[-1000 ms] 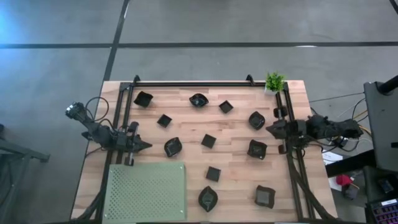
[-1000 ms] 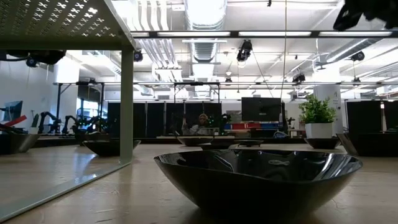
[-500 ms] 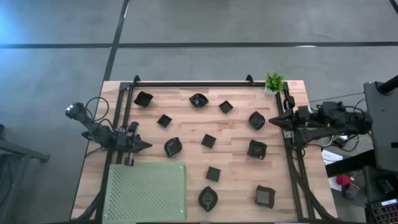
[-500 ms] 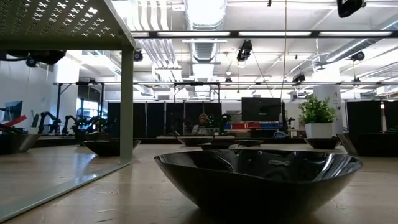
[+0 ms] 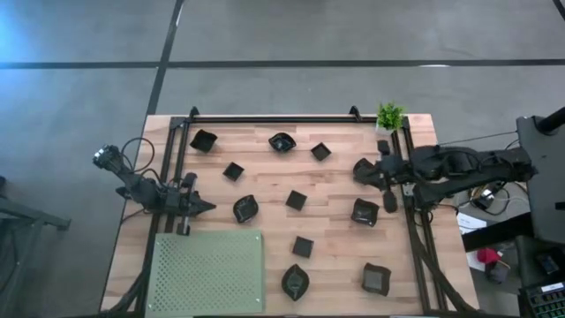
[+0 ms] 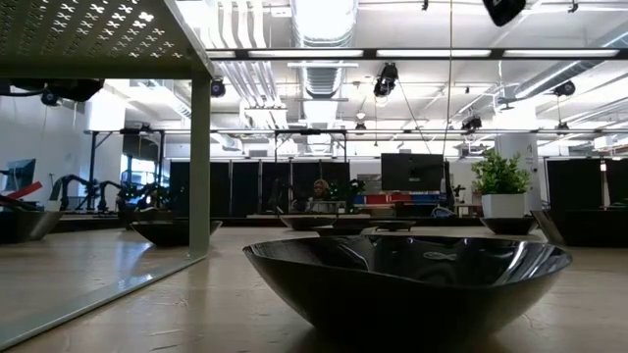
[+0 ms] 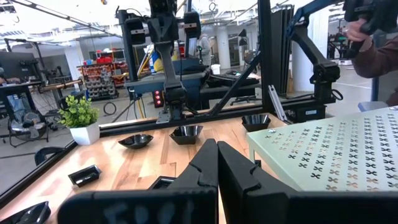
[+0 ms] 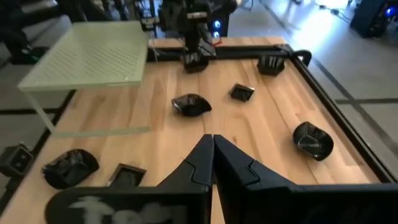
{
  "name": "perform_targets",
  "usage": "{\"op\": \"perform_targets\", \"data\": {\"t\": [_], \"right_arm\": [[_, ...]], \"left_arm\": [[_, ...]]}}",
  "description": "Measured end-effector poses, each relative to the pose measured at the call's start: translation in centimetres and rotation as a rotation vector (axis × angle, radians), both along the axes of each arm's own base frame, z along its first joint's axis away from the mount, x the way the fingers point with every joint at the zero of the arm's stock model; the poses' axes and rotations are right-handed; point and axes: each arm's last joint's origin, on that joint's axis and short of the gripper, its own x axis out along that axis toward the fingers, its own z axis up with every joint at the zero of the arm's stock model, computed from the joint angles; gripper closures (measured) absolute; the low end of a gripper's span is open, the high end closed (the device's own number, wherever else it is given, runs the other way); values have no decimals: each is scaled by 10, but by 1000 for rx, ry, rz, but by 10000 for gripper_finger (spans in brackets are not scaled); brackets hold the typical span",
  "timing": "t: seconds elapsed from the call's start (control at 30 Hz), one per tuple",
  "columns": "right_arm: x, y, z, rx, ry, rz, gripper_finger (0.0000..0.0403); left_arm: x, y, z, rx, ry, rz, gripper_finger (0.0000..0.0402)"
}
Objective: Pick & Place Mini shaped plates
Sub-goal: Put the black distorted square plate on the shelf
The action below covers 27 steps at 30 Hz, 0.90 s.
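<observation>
Eleven small black plates (image 5: 296,200) are scattered singly over the wooden table (image 5: 265,168), none of them on the raised green perforated mat (image 5: 209,272) at the near left corner. The leaf-shaped plate (image 5: 295,282) near the front edge is laid with its long axis running front to back. The right gripper (image 5: 372,173) is clenched on nothing above the round plate (image 5: 361,168) by the right rail, beside the potted plant (image 5: 389,116). The left gripper (image 5: 205,208) is held clenched and empty near the left rail, pointed toward an oval plate (image 5: 245,208).
</observation>
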Motion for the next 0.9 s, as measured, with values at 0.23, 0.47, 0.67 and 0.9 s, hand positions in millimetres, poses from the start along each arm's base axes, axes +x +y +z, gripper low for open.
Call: {"op": "perform_targets", "data": {"t": [0.23,0.47,0.67,0.9], "right_arm": [[36,-16,-4,-32,107,-116,394],[49,-42,-19,6,399,-274,394],[51,-51,-18,16,468,-314,394],[57,-51,-4,-23,443,-283,394]], "left_arm": [[0,0,0,0,0,0,402],[0,0,0,0,0,0,402],[0,0,0,0,0,0,402],[0,0,0,0,0,0,402]]}}
